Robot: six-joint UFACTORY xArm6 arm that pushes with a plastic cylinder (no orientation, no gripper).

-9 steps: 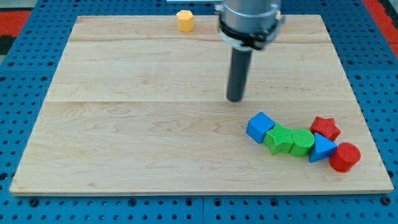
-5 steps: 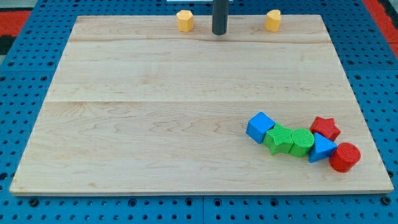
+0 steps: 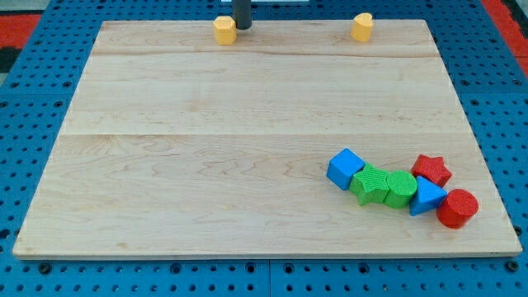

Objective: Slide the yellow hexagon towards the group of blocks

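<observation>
The yellow hexagon [image 3: 224, 30] sits at the board's top edge, left of centre. My tip [image 3: 242, 27] is right beside it on its right, touching or nearly touching it. A group of blocks lies at the lower right: a blue cube [image 3: 345, 169], two green blocks [image 3: 370, 184] [image 3: 400, 189], a blue triangular block [image 3: 426, 197], a red star [image 3: 431, 170] and a red cylinder [image 3: 457, 208].
Another yellow block [image 3: 361, 26] sits at the board's top edge on the right. The wooden board [image 3: 198, 165] lies on a blue perforated table [image 3: 25, 107].
My tip moved from mid-board up to the top edge, then left to the hexagon's right side. The hexagon has shifted left by a little. The group has not moved.
</observation>
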